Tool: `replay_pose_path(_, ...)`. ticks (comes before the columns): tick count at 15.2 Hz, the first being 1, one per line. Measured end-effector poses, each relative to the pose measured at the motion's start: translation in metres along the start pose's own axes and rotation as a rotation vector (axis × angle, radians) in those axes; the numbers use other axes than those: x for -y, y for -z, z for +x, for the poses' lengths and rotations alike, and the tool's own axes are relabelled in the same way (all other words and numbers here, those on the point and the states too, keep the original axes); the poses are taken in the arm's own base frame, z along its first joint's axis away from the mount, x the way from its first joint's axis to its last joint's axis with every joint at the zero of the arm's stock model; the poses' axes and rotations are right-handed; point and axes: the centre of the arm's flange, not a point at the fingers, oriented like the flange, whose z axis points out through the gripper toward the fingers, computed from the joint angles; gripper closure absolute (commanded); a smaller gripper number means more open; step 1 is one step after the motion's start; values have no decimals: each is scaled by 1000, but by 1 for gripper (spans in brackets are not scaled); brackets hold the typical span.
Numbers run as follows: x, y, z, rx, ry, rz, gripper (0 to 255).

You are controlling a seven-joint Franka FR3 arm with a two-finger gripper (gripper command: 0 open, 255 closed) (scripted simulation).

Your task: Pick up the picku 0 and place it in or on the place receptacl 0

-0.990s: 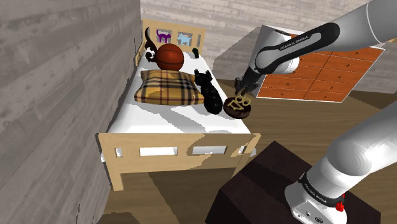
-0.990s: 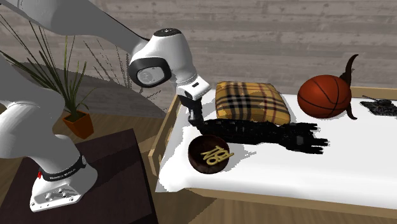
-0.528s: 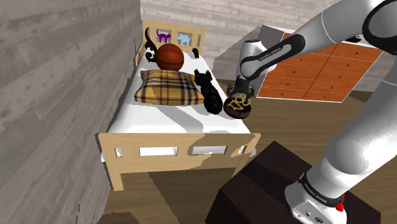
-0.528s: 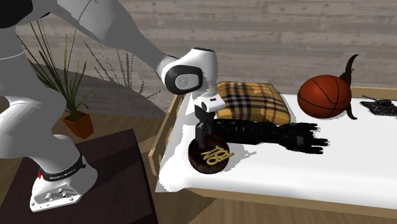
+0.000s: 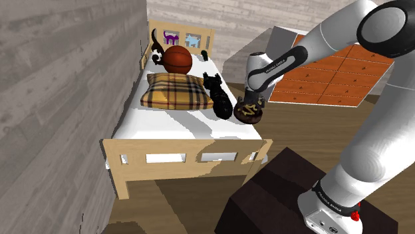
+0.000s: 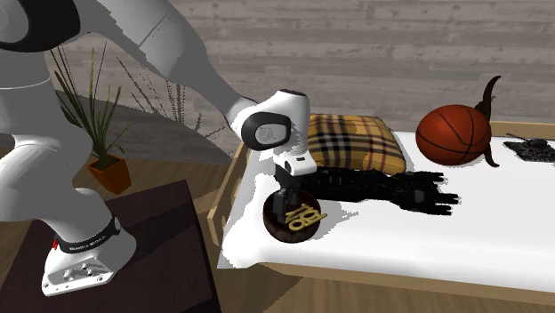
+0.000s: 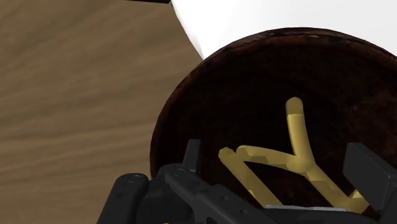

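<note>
We see the gold piece [image 7: 299, 159] lying in the dark brown bowl [image 7: 254, 83] directly beneath the hand [image 7: 278, 149]. The hand's two fingers stand apart on either side of the piece, with nothing clasped between them. The bowl rests on the white bed [image 5: 179, 119] close to its edge, so wooden floor [image 7: 76, 95] shows just to one side of the hand, while on the far side of the hand a long black figure [image 6: 382, 187] lies just beside the bowl, with a plaid pillow [image 6: 351, 142] behind it and an orange ball [image 6: 454, 133] well beyond.
</note>
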Motion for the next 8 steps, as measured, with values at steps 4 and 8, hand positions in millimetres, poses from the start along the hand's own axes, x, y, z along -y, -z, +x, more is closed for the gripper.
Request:
replay_pose_path(4, 0, -6, 0, 0, 0, 0, 0)
replay_pose_path(8, 0, -6, 0, 0, 0, 0, 255)
